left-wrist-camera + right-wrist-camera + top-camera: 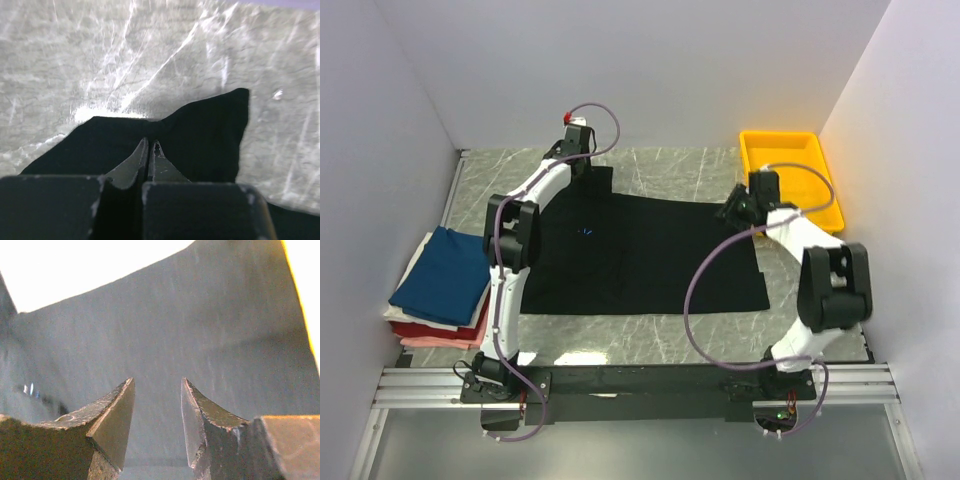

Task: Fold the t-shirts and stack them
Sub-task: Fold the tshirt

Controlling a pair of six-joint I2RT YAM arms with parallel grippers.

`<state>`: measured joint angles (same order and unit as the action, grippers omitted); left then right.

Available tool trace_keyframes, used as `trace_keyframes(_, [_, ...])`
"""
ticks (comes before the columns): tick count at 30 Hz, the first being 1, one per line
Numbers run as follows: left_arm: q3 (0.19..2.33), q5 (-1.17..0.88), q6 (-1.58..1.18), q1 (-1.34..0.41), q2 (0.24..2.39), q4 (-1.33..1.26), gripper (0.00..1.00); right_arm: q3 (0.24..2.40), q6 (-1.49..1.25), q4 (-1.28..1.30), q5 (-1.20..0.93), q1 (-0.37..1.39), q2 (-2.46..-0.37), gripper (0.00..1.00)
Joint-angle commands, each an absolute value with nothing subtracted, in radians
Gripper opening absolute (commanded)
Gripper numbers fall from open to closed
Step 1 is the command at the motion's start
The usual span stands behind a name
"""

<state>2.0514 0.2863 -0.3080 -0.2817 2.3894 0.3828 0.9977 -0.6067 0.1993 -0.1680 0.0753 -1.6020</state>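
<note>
The only marking is a small pale label (585, 232) on the black t-shirt (650, 260), too small to read. The shirt lies spread flat in the middle of the marble-patterned table (650, 345).

The left gripper (150, 147) is at the shirt's 11 o'clock corner. Its fingers are pressed together with no gap, pinching the cloth's edge, which humps up beside them. The right gripper (157, 381) hovers at the shirt's 2 o'clock edge. Its jaws stand partly apart over the black fabric with nothing between them.

At 9 o'clock on the table sits a stack of folded shirts, with a navy-blue t-shirt (440, 275) on top, a white and then a red t-shirt (415, 328) under it and a pink t-shirt (435, 343) at the bottom. A yellow tray (828, 190) stands at 1 o'clock, just beside the right gripper. A purple cable (690, 300) loops from the right arm across the shirt's 4 o'clock corner.
</note>
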Motion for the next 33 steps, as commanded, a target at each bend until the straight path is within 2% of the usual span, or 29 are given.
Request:
trace_keyframes(1, [2.013, 0.305, -0.304, -0.288, 2.301, 0.304, 0.00, 1.168, -0.562, 0.244, -0.039, 0.100, -1.718, 0.49])
trace_keyframes(7, [1.996, 0.304, -0.301, -0.288, 2.289, 0.296, 0.00, 1.487, -0.517, 0.437, 0.158, 0.118, -1.933, 0.49])
trace_keyframes(13, [1.996, 0.304, -0.293, -0.288, 2.280, 0.291, 0.00, 1.682, -0.532, 0.575, 0.256, 0.118, -2.072, 0.49])
trace_keyframes(27, [1.993, 0.284, -0.307, -0.288, 2.283, 0.295, 0.00, 1.812, -0.568, 0.635, 0.278, 0.117, -2.229, 0.49])
trace_keyframes(33, [1.991, 0.290, -0.302, -0.288, 2.276, 0.298, 0.00, 1.792, -0.583, 0.592, 0.288, 0.112, -2.208, 0.49])
